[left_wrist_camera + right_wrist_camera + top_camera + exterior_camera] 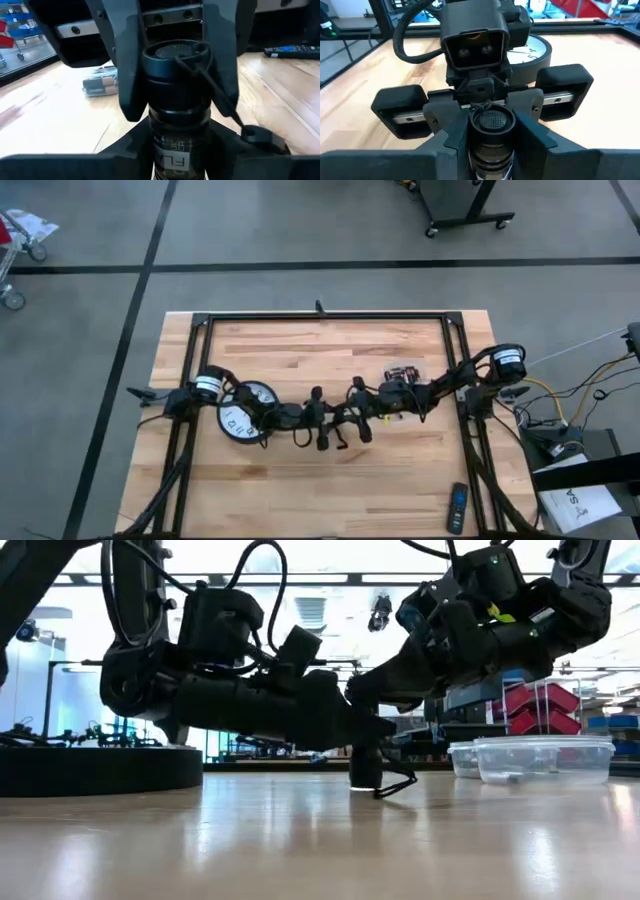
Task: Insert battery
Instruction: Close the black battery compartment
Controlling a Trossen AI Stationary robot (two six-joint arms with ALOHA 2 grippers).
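Both pincers clamp the flashlight.

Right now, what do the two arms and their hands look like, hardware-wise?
Both arms are matte black with loose black cables looped along them. Each carries a white band with dark print at one joint: left arm, right arm. The left hand has flat black fingers on a silver rail under a boxy camera housing. The right hand matches.
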